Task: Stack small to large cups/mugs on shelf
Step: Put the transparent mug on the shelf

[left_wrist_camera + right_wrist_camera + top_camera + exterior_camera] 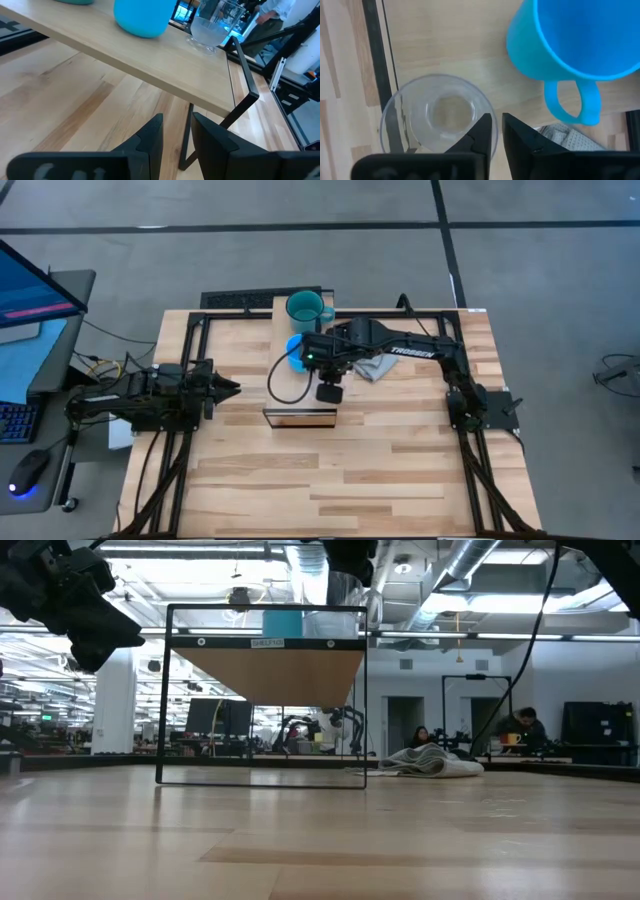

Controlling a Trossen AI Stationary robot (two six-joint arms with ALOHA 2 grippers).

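Right gripper [497,132] is over the shelf [283,380], fingers nearly closed around the rim of the clear glass cup [437,117], one inside and one outside by the look of it. Not gripping yet, can't confirm contact.

Left gripper [176,137] waits at table left, fingers slightly apart, empty.

For the step in hand: close the fingers on the rim and keep the glass upright. Glass is slick, so move slowly. Clear the blue mug's handle before any lift.

Blue mug [570,45] sits just beside the glass on the shelf, handle toward the grey cloth [560,137]. Teal mug [304,307] sits at the shelf's far end.
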